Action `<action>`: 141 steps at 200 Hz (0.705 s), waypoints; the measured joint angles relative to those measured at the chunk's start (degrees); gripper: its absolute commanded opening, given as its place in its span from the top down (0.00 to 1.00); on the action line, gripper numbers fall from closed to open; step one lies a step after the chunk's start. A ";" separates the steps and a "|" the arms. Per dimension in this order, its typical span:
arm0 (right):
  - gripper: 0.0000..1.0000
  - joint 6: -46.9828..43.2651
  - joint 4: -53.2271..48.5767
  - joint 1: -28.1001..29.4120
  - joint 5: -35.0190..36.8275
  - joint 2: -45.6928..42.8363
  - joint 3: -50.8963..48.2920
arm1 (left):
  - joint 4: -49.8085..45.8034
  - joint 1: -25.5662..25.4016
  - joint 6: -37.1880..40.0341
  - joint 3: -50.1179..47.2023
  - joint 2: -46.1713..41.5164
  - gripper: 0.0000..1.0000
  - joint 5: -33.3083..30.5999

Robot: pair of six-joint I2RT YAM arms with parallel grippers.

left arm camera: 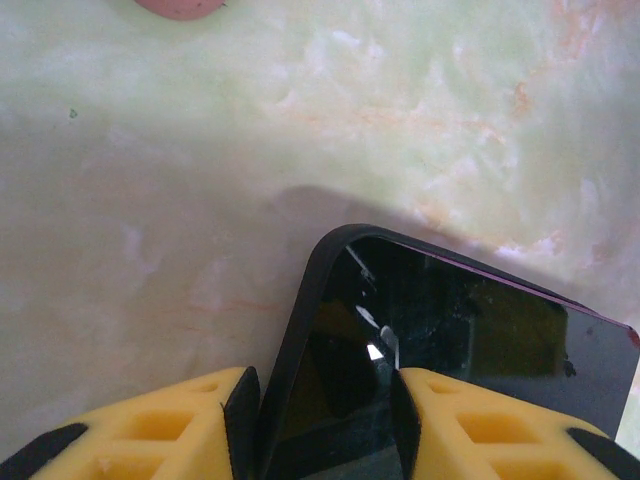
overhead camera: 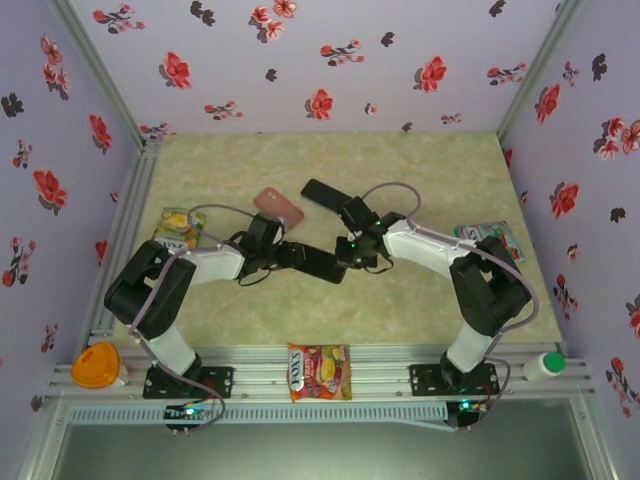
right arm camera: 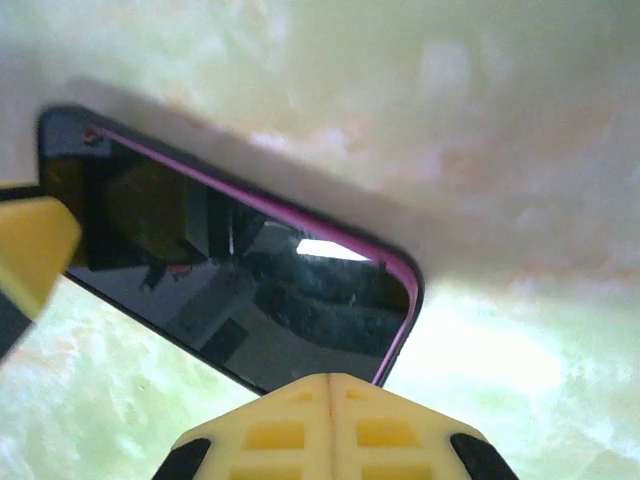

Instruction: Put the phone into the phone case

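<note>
Top external: both arms reach in to mid-table, and the left gripper (overhead camera: 287,255) and right gripper (overhead camera: 352,250) meet over a dark phone (overhead camera: 322,265) lying between them on the marbled green table (overhead camera: 420,160). The pink phone case (overhead camera: 278,207) lies apart from the phone, just behind the left wrist. A black rectangular object (overhead camera: 323,193) sits beside the case, to its right. Left wrist: left gripper (left arm camera: 325,385) part open at the phone's left end, with one yellow finger at the short edge and the other over the glass, which is face up. The phone is dark-rimmed, with a thin purple line along its far edge. An edge of the pink case (left arm camera: 180,8) shows at the top of the frame. Right wrist: right gripper (right arm camera: 330,400) closed, pads pressed together with nothing between them, its tips at the phone's (right arm camera: 250,290) long edge near a corner. Cannot tell if they touch it. Snack packet (overhead camera: 320,372) on the near rail.
</note>
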 measured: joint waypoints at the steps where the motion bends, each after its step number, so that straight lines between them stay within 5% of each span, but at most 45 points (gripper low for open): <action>1: 1.00 -0.15 -0.02 -0.13 0.00 0.00 0.15 | -0.02 0.00 0.00 0.00 0.00 0.56 0.00; 141: 1.00 -5.01 -0.94 -3.39 -1.07 7.04 3.17 | -1.92 -0.11 0.02 0.00 -0.70 0.56 -0.13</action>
